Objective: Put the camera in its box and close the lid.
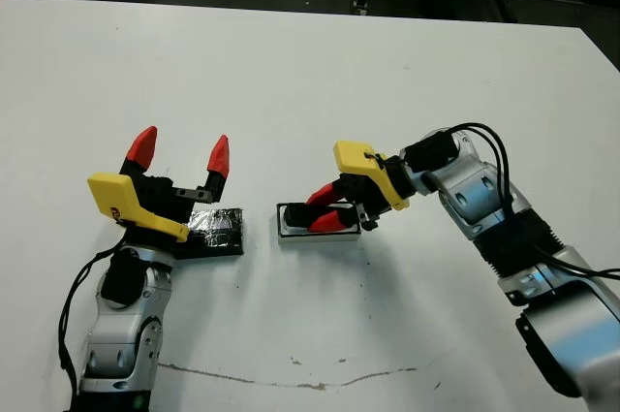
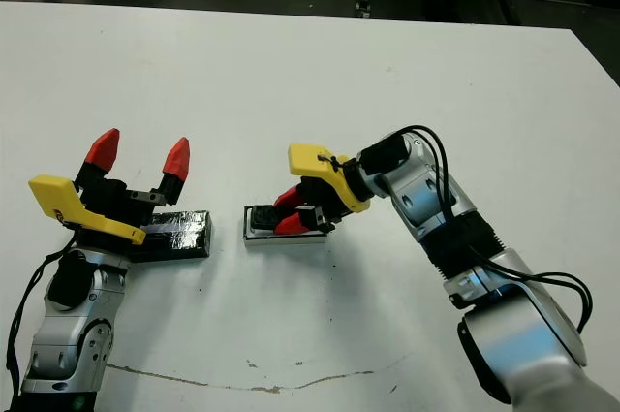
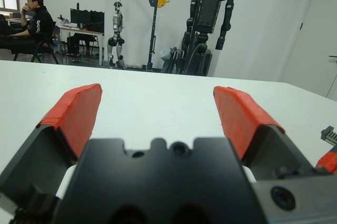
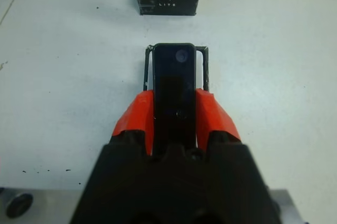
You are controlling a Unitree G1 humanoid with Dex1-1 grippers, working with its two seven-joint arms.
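The slim black camera [image 4: 174,71] is held lengthwise in my right gripper [image 4: 174,98], which is shut on it. Its lens end reaches over the small white-floored box [image 4: 149,58], whose thin dark rim shows on both sides. I cannot tell whether the camera touches the box floor. On the table the box [image 1: 287,229] lies at the centre with my right gripper [image 1: 327,208] tilted down into it. The black crinkly lid [image 1: 219,230] lies flat to the box's left. My left gripper [image 1: 182,152] hovers open just behind and above the lid, its fingers [image 3: 76,110] wide apart.
The white table's far edge [image 1: 291,3] borders a dark floor. A thin crack line [image 1: 291,373] runs across the table near its front. Beyond the table, the left wrist view shows a seated person [image 3: 32,21] and standing robot frames [image 3: 208,18].
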